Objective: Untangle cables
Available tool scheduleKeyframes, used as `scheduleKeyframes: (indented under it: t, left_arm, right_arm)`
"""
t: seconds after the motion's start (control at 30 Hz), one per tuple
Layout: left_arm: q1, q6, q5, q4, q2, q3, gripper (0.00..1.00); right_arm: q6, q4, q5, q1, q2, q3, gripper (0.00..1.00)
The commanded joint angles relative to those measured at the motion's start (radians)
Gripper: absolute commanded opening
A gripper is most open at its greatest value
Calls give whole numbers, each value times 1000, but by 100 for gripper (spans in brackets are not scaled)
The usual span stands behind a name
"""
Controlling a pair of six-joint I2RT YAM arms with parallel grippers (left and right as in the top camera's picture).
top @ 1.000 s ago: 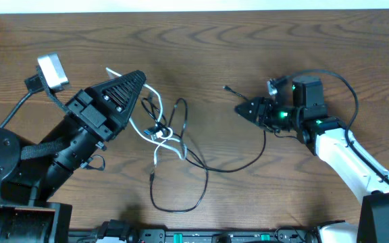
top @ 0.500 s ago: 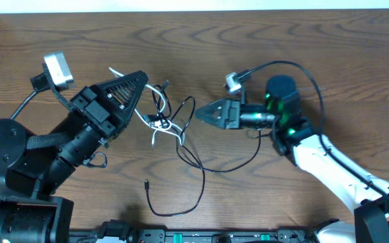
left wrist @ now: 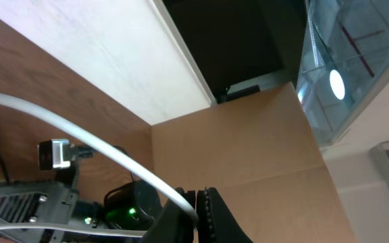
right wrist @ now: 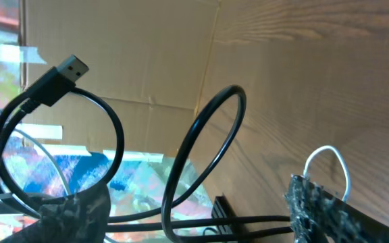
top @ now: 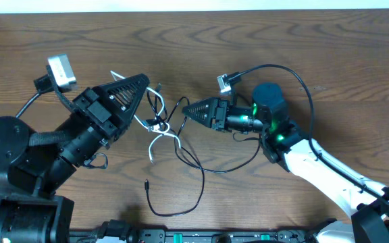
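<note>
**Progress.** The job is not finished. The white cable (top: 155, 138) and the black cable (top: 201, 169) are crossed and bunched in one knot (top: 159, 125) hanging in the air from the left gripper. From that knot the white cable curls down to a free end just below it. The black cable runs on below and to the right of the knot in wide open loops, and one loose end lies well below the knot. I judge those outer loops already slack and the core not yet parted. What remains is to draw the two cables out of the knot and lay them apart.

**Grippers.** The left gripper (top: 142, 77) stands just up and left of the knot. In its wrist view the jaws are pinched together on the white cable (left wrist: 80, 128), which runs straight into the left gripper (left wrist: 198, 202). The right gripper (top: 186, 108) points at the knot from just to its right. In its wrist view the jaws stand well apart, and the black cable (right wrist: 201, 128) arches up through the gap of the right gripper (right wrist: 200, 192), its plug (right wrist: 66, 71) raised. Nothing is clamped there, as far as I can tell.

**Markings.** No brand, label or writing can be read on cables, plug or arms. A green light (top: 273, 138) glows on the right arm, well right of the knot.
</note>
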Motion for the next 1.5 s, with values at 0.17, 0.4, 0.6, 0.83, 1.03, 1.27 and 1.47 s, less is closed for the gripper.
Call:
scheduleKeyframes:
  t: [0.17,0.4,0.6,0.83,1.03,1.27,1.47]
  left_arm:
    - [-2,8,45,4,5,6,7]
    - [-2,27,62,-6,5,6,7]
    - [3,52,61,-7,5,6,7]
    - [87,158,18,-150,5,6,7]
    - [209,182,-180,-400,5,6,7]
    - [340,184,-505,-555,5,6,7]
    - [412,184,-766,-580,5,6,7]
  right_arm:
    - [-6,-26,185,77,-15,4,60]
    - [-47,-130,253,76,-15,4,1]
    - [-112,-419,350,3,-15,3,1]
    - [-251,-803,350,-258,-16,3,1]
    - [-381,-985,349,-473,-16,3,1]
    - [-462,-1053,351,-590,-16,3,1]
    - [-469,-1059,365,-636,-16,3,1]
